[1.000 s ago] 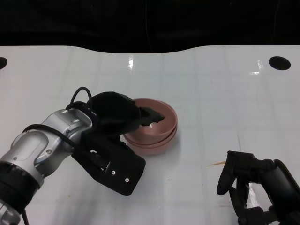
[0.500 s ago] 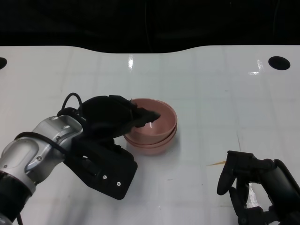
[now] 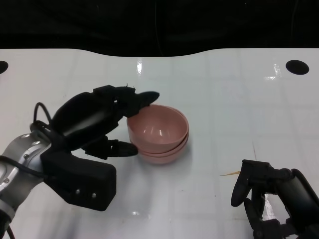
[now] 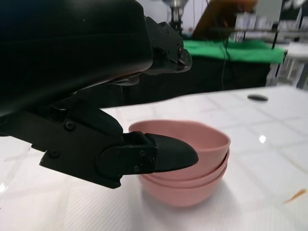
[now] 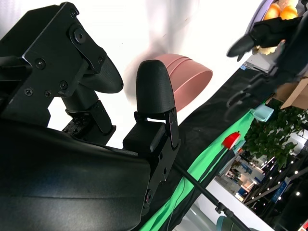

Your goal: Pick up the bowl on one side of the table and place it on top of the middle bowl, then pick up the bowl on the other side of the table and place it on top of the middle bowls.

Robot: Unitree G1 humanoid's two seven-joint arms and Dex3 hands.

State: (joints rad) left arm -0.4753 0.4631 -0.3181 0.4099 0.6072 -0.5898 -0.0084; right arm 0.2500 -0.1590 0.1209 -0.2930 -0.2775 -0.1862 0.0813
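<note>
A stack of nested pink bowls (image 3: 160,133) stands at the middle of the white table (image 3: 224,109). My left hand (image 3: 92,119) is just left of the stack with its fingers spread and nothing in them. One fingertip (image 3: 149,95) hovers by the far-left rim and the thumb (image 3: 124,148) lies near the stack's lower left side. In the left wrist view the thumb (image 4: 159,154) sits in front of the pink bowls (image 4: 192,163), apart from the upper fingers (image 4: 163,43). My right hand (image 3: 271,199) rests at the lower right, fingers apart and empty; the right wrist view shows its fingers (image 5: 154,91) upright before the bowls (image 5: 190,79).
A black round hole (image 3: 297,66) is set in the table at the far right, and another (image 3: 1,66) at the far left edge. A thin yellowish sliver (image 3: 230,174) lies on the table near my right hand. Beyond the table's far edge it is dark.
My left hand has let go of the top bowl's rim and risen, fingers still spread. The top bowl stays nested on the stack. The right hand has not moved.
</note>
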